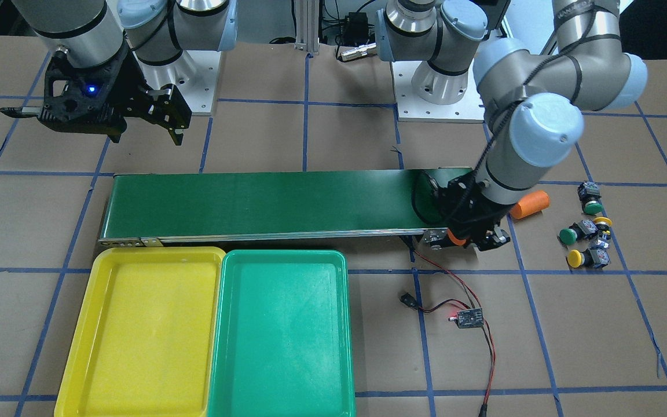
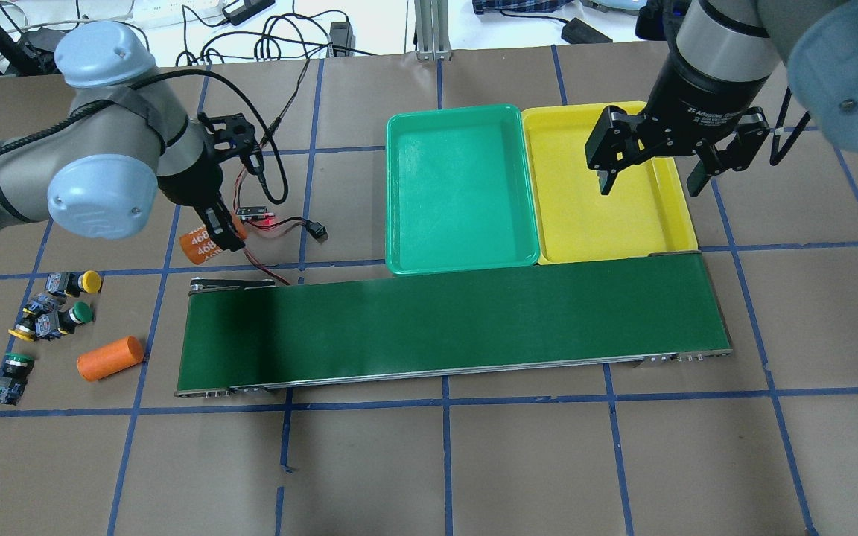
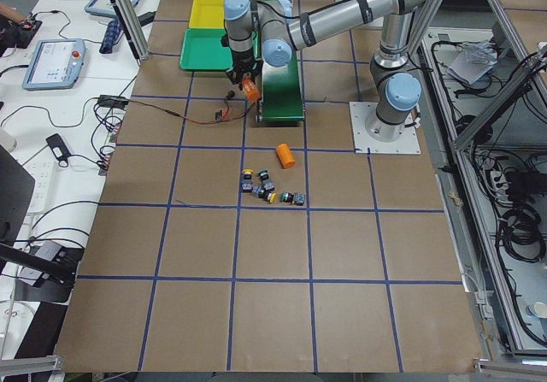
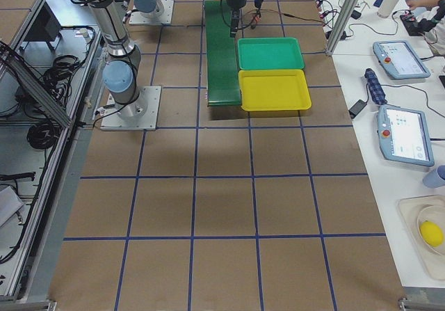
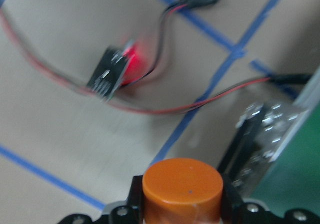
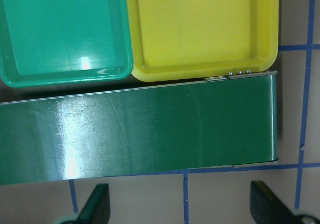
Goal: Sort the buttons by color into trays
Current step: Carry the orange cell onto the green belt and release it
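Note:
Several buttons lie in a loose group on the table left of the belt: a yellow-capped button (image 2: 80, 282), a green-capped button (image 2: 74, 316), another yellow one (image 2: 24, 333) and another green one (image 2: 12, 368). My left gripper (image 2: 217, 234) hangs off the belt's far left corner, shut on an orange cylinder (image 2: 202, 244) marked "468", which also fills the left wrist view's bottom (image 5: 182, 189). My right gripper (image 2: 650, 182) is open with nothing in it, above the yellow tray (image 2: 608, 231). The green tray (image 2: 459, 186) sits beside the yellow one; both hold nothing.
A long dark green conveyor belt (image 2: 459, 320) runs across the middle, in front of the trays. A second orange cylinder (image 2: 110, 358) lies between the buttons and the belt. A small circuit board (image 2: 254, 214) with a red light and trailing wires lies under the left gripper.

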### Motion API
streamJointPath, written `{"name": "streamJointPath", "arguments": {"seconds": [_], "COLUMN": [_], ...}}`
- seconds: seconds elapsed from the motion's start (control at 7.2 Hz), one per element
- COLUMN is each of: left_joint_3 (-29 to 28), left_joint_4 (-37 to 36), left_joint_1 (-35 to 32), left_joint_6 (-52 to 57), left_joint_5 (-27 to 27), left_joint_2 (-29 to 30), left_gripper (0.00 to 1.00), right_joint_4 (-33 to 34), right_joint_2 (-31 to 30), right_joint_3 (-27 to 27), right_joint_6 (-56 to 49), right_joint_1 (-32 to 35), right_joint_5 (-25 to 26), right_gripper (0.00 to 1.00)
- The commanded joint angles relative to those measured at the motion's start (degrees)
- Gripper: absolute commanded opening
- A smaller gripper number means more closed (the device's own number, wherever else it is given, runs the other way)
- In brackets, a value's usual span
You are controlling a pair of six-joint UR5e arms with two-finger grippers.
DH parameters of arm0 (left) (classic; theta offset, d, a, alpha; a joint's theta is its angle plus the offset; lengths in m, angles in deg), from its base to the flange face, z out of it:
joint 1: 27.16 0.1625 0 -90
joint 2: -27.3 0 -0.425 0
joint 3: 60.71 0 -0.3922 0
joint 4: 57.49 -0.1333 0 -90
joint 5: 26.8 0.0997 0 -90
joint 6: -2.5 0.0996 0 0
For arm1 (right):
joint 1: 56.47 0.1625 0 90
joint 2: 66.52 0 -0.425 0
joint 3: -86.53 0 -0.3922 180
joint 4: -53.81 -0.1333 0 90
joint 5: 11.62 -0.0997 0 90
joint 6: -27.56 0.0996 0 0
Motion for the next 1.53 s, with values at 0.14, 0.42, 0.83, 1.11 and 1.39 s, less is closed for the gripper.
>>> {"name": "streamJointPath", "arguments": {"seconds": [0.14,0.42,0.83,1.11,1.39], "left_joint_3": [11.29,12.19,13.52,13.70,12.30], "left_joint_4": [-1.22,-2.47,-3.95,-6.25,-6.77], "left_joint_1": [-5.50,-5.50,-6.03,-5.51,-4.02], "left_joint_6": [4.27,6.02,5.86,5.07,4.89], "left_joint_5": [0.15,-0.19,0.07,-0.11,0.15], "left_joint_2": [-7.29,-6.87,-7.39,-7.83,-9.31], "left_gripper": [0.00,0.15,0.63,0.96,1.00], "right_joint_4": [0.00,0.00,0.00,0.09,0.09], "right_joint_2": [0.00,0.00,-0.09,-0.09,-0.09], "right_joint_3": [0.09,0.09,0.52,0.62,0.62], "right_joint_6": [0.00,0.00,0.00,0.00,0.00], "right_joint_1": [0.00,0.00,0.00,0.00,0.00], "right_joint_5": [0.00,0.00,-0.09,-0.09,-0.09], "right_gripper": [1.00,1.00,1.00,1.00,1.00]}}
